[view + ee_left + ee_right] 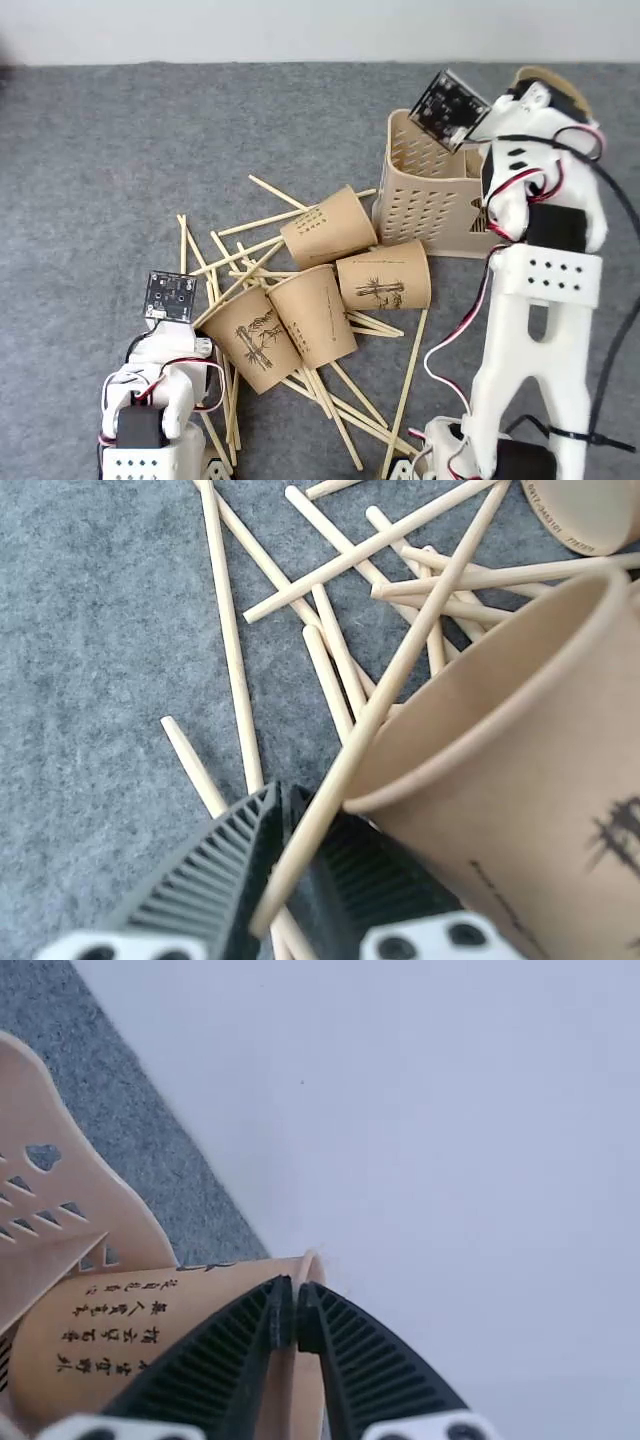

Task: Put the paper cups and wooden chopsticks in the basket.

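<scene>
A paper cup [130, 1335] is pinched by its rim in the closed right gripper [290, 1305], its length stretched away from the fingertips toward the basket [45, 1195] just beside.

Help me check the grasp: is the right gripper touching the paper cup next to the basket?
Touching. In the right wrist view the right gripper pinches the wall of the paper cup at its rim, with no gap, beside the basket.
</scene>
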Controlling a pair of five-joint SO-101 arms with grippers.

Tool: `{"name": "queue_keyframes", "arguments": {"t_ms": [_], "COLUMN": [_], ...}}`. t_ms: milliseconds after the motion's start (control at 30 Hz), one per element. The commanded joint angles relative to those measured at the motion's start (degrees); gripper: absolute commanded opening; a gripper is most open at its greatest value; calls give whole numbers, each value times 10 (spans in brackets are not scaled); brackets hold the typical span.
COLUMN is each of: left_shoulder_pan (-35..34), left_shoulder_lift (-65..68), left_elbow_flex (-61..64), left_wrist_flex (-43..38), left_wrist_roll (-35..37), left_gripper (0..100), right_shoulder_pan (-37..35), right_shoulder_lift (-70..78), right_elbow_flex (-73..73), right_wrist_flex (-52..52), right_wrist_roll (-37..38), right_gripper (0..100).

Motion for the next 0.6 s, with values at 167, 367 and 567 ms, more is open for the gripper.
{"name": "queue_keyframes", "arguments": {"t_ms": [167,367,567], "left_shoulder_pan": [3,3,3], "left_shoulder_lift": [-8,-8,-8], "left_elbow_flex": [-11,-11,-11], "left_wrist_flex": [3,3,3], "left_wrist_roll": [-1,-1,-1], "left_gripper": [14,14,14], "right_shoulder_pan": [5,-17,-48], "right_shoulder_lift": [-58,-148,-222], "right_elbow_flex": [19,15,16], "right_wrist_flex": [25,101,184], "right_wrist_roll": [-11,-125,-196], "right_gripper": [199,188,190]}}
